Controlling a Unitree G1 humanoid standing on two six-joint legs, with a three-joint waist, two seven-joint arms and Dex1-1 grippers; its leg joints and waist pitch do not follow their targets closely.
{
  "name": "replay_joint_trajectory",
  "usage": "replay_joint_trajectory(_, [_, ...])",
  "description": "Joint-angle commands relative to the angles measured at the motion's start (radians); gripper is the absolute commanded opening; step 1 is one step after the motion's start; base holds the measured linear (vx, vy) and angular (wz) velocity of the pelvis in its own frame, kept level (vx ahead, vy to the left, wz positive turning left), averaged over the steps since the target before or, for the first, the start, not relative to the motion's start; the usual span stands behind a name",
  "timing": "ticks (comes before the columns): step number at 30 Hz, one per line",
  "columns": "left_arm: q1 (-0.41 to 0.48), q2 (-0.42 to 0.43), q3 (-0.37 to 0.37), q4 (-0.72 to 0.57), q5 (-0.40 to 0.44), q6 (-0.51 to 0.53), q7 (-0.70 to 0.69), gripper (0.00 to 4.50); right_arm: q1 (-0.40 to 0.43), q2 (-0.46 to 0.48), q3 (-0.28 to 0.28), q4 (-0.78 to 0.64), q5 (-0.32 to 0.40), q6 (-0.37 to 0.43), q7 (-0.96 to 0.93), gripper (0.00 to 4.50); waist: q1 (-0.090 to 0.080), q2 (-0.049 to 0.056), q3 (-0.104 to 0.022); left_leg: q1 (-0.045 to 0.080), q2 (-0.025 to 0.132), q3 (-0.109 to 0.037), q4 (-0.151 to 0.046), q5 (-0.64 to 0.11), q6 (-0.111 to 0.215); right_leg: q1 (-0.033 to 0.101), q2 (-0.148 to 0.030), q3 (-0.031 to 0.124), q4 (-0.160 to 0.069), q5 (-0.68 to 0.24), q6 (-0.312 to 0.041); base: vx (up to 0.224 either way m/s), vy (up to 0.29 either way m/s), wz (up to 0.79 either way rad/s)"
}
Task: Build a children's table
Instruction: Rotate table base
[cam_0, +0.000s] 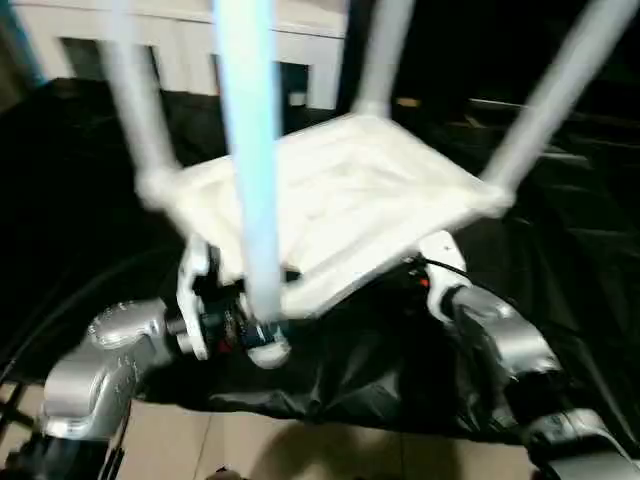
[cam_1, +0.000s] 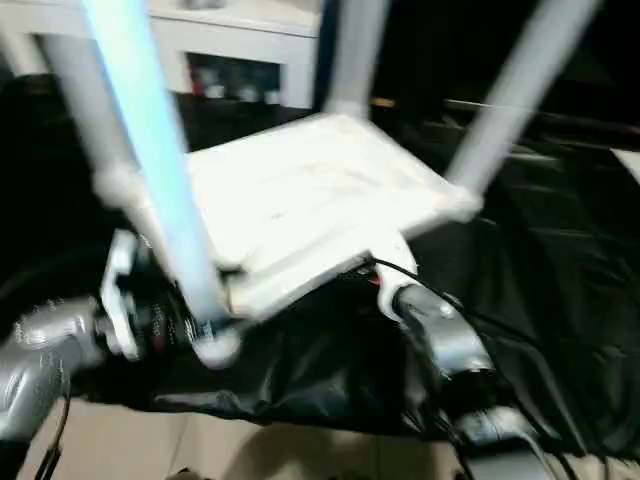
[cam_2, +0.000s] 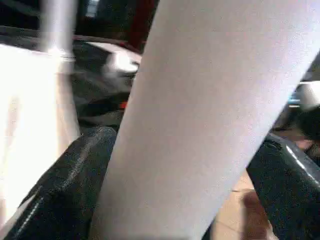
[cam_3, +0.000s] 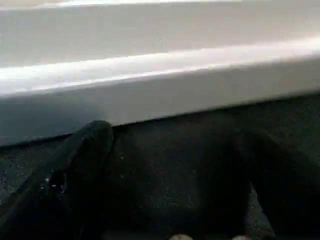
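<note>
Fingers first. The left fingers (cam_0: 228, 322) are spread very wide, and the near leg (cam_0: 250, 150) stands right between them, low down by its socket. One finger looks like it touches the leg. There is a little gap at the other finger, so the leg is not squeezed.

The right fingers (cam_3: 82, 170) are wide open too. They hold nothing. They sit low, just under the long near edge of the table top (cam_0: 340, 200).

The children's table lies upside down on a black cloth (cam_0: 560, 300). All four legs point up. The other three are the far left leg (cam_0: 135, 100), the far middle leg (cam_0: 385, 50) and the right leg (cam_0: 560, 90).

I think the job is nearly done. The step now looks like turning the table round by its near leg.

To do it well:
- Close the left fingers gently until both touch the leg.
- Hold the leg low, near the socket, so it does not wobble.
- Push it sideways to turn the table, not down.
- Let the right fingers steady the edge of the top so it does not slide away.
- Go slowly. The table is light and could tip toward the floor (cam_0: 250, 440).
</note>
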Motion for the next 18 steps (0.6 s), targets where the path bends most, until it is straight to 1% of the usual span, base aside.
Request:
replay_joint_trajectory(1, [-0.009, -0.035, -0.061, -0.067, -0.017, 0.023, 0.006, 4.41, -0.045, 0.061, 0.052, 0.039, -0.009, -0.034, 0.019, 4.50, 0.006, 0.004, -0.056, -0.003, 0.011, 0.002, -0.081, -0.253, -0.036, 0.053, -0.043, 0.038, -0.071, -0.290, -0.171, 0.000, 0.000, 0.00])
replay_joint_trajectory(2, [-0.009, -0.035, -0.061, -0.067, -0.017, 0.023, 0.006, 4.41, -0.045, 0.061, 0.052, 0.039, -0.009, -0.034, 0.019, 4.50, 0.006, 0.004, -0.056, -0.003, 0.011, 0.002, -0.081, -0.253, -0.036, 0.053, -0.043, 0.038, -0.071, -0.290, -0.171, 0.000, 0.000, 0.00])
replay_joint_trajectory(3, [-0.019, -0.056, -0.076, -0.072, -0.013, 0.037, 0.028, 4.41, -0.063, 0.087, 0.063, 0.070, -0.020, -0.049, 0.025, 4.50, 0.000, -0.002, -0.057, -0.003, 0.012, 0.002, -0.081, -0.259, -0.039, 0.051, -0.042, 0.039, -0.073, -0.300, -0.157, 0.000, 0.000, 0.00])
replay_joint_trajectory(4, [-0.023, -0.061, -0.080, -0.074, -0.013, 0.042, 0.034, 4.41, -0.068, 0.094, 0.066, 0.079, -0.025, -0.054, 0.026, 4.50, 0.000, 0.001, -0.057, -0.001, 0.012, 0.001, -0.080, -0.261, -0.040, 0.050, -0.043, 0.039, -0.071, -0.298, -0.158, 0.000, 0.000, 0.00])
replay_joint_trajectory(5, [-0.042, -0.084, -0.095, -0.059, 0.008, 0.029, 0.048, 4.41, -0.077, 0.112, 0.074, 0.097, -0.031, -0.065, 0.035, 4.50, -0.001, -0.001, -0.057, -0.001, 0.013, 0.001, -0.081, -0.257, -0.039, 0.050, -0.043, 0.040, -0.070, -0.291, -0.162, 0.000, 0.000, 0.00])
replay_joint_trajectory(6, [-0.056, -0.098, -0.104, -0.039, 0.029, 0.014, 0.058, 4.41, -0.079, 0.119, 0.076, 0.104, -0.033, -0.068, 0.033, 4.50, -0.001, 0.002, -0.057, 0.003, 0.013, 0.002, -0.080, -0.263, -0.040, 0.047, -0.041, 0.041, -0.072, -0.286, -0.163, 0.000, 0.000, 0.00])
replay_joint_trajectory(7, [-0.065, -0.105, -0.110, -0.030, 0.040, 0.008, 0.069, 4.41, -0.083, 0.124, 0.076, 0.112, -0.035, -0.073, 0.030, 4.50, -0.001, -0.002, -0.057, 0.004, 0.014, 0.004, -0.079, -0.260, -0.039, 0.046, -0.040, 0.041, -0.074, -0.280, -0.163, 0.000, 0.000, 0.00])
replay_joint_trajectory(8, [-0.087, -0.124, -0.119, 0.002, 0.075, -0.024, 0.089, 4.41, -0.086, 0.128, 0.075, 0.122, -0.037, -0.077, 0.026, 4.50, 0.003, -0.001, -0.057, 0.009, 0.014, 0.006, -0.077, -0.259, -0.040, 0.044, -0.038, 0.042, -0.074, -0.273, -0.163, 0.000, 0.000, 0.00])
replay_joint_trajectory(9, [-0.100, -0.136, -0.125, 0.022, 0.096, -0.045, 0.102, 4.41, -0.089, 0.130, 0.074, 0.129, -0.038, -0.080, 0.024, 4.50, 0.004, -0.002, -0.057, 0.009, 0.013, 0.007, -0.077, -0.256, -0.040, 0.044, -0.036, 0.042, -0.076, -0.265, -0.162, 0.000, 0.000, 0.00])
replay_joint_trajectory(10, [-0.114, -0.145, -0.128, 0.039, 0.108, -0.053, 0.116, 4.41, -0.094, 0.133, 0.071, 0.141, -0.039, -0.086, 0.022, 4.50, 0.007, 0.000, -0.058, 0.012, 0.014, 0.007, -0.077, -0.254, -0.042, 0.044, -0.037, 0.043, -0.073, -0.252, -0.164, 0.000, 0.000, 0.00])
replay_joint_trajectory(11, [-0.144, -0.169, -0.131, 0.085, 0.139, -0.082, 0.147, 4.41, -0.097, 0.135, 0.063, 0.156, -0.037, -0.092, 0.020, 4.50, 0.006, -0.002, -0.060, 0.009, 0.013, 0.006, -0.078, -0.244, -0.042, 0.048, -0.036, 0.042, -0.069, -0.229, -0.170, 0.000, 0.000, 0.00])
replay_joint_trajectory(12, [-0.154, -0.176, -0.131, 0.100, 0.150, -0.094, 0.157, 4.41, -0.098, 0.135, 0.059, 0.161, -0.036, -0.095, 0.020, 4.50, 0.008, 0.001, -0.059, 0.014, 0.013, 0.008, -0.076, -0.256, -0.042, 0.044, -0.035, 0.042, -0.074, -0.236, -0.166, 0.000, 0.000, 0.00])
replay_joint_trajectory(13, [-0.167, -0.186, -0.132, 0.119, 0.162, -0.108, 0.170, 4.41, -0.101, 0.135, 0.052, 0.171, -0.035, -0.101, 0.021, 4.50, 0.008, 0.003, -0.060, 0.013, 0.013, 0.006, -0.076, -0.255, -0.042, 0.046, -0.036, 0.042, -0.071, -0.231, -0.170, 0.000, 0.000, 0.00])
replay_joint_trajectory(14, [-0.209, -0.223, -0.131, 0.185, 0.201, -0.153, 0.218, 4.41, -0.095, 0.123, 0.035, 0.174, -0.024, -0.120, 0.046, 4.50, 0.006, 0.003, -0.060, 0.010, 0.012, 0.005, -0.077, -0.254, -0.042, 0.049, -0.035, 0.041, -0.071, -0.232, -0.170, 0.000, 0.000, 0.00])
replay_joint_trajectory(15, [-0.225, -0.239, -0.132, 0.210, 0.214, -0.172, 0.239, 4.41, -0.091, 0.118, 0.026, 0.173, -0.015, -0.130, 0.069, 4.50, 0.009, 0.000, -0.062, 0.014, 0.011, 0.008, -0.073, -0.261, -0.036, 0.047, -0.034, 0.042, -0.075, -0.230, -0.167, 0.000, 0.000, 0.00])
replay_joint_trajectory(16, [-0.234, -0.248, -0.132, 0.225, 0.223, -0.184, 0.251, 4.41, -0.088, 0.116, 0.022, 0.172, -0.009, -0.136, 0.085, 4.50, 0.012, 0.000, -0.063, 0.012, 0.012, 0.007, -0.073, -0.253, -0.034, 0.050, -0.036, 0.042, -0.073, -0.223, -0.169, 0.000, 0.000, 0.00])
replay_joint_trajectory(17, [-0.257, -0.270, -0.134, 0.256, 0.234, -0.205, 0.271, 4.41, -0.080, 0.104, 0.014, 0.169, -0.009, -0.147, 0.085, 4.50, 0.015, 0.003, -0.066, 0.010, 0.013, 0.007, -0.072, -0.229, -0.030, 0.053, -0.036, 0.042, -0.069, -0.183, -0.180, 0.000, 0.000, 0.00])
replay_joint_trajectory(18, [-0.271, -0.288, -0.133, 0.277, 0.241, -0.224, 0.286, 4.41, -0.077, 0.095, 0.008, 0.171, -0.009, -0.154, 0.078, 4.50, 0.017, 0.004, -0.066, 0.010, 0.012, 0.007, -0.072, -0.220, -0.027, 0.053, -0.035, 0.041, -0.069, -0.168, -0.184, 0.000, 0.000, 0.00])
